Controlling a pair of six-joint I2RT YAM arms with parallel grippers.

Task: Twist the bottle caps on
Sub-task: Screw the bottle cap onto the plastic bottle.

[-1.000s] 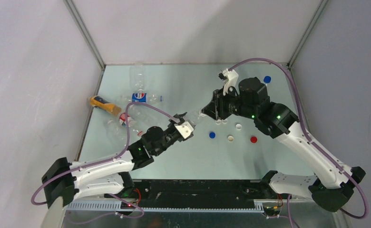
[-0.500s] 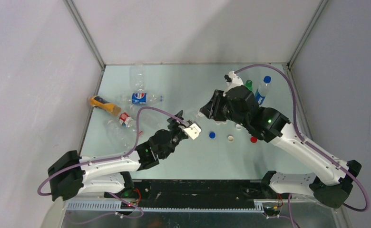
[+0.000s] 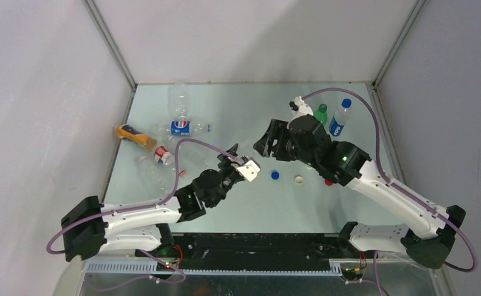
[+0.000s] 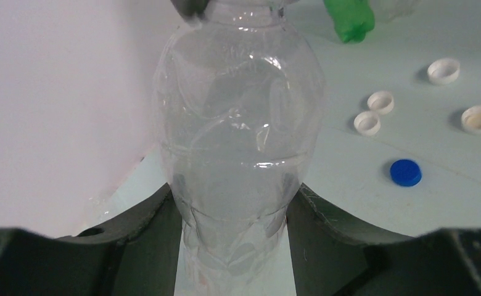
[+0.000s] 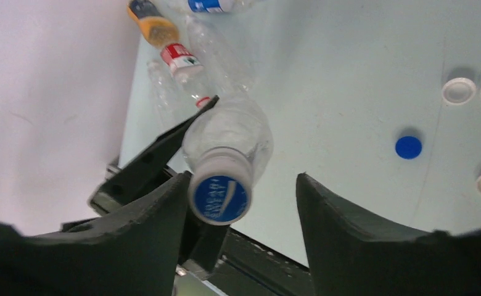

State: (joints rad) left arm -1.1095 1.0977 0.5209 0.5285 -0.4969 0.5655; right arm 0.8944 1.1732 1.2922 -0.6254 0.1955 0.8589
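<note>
Pale green table (image 3: 226, 111), grey walls (image 3: 256, 37). Left claw (image 4: 235, 203) clenched on clear bottle (image 4: 238, 123) near table centre. Right claw (image 5: 243, 185) spread around its blue-printed cap (image 5: 219, 198). Loose blue cap (image 3: 275, 175) lies nearby.

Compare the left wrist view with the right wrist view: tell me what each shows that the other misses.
Only the left wrist view shows the green bottle. Only the right wrist view shows the blue-printed cap on the clear bottle, plus the orange bottle and the red-labelled bottle lying down. Both show that clear bottle, the loose blue cap and white caps.
</note>
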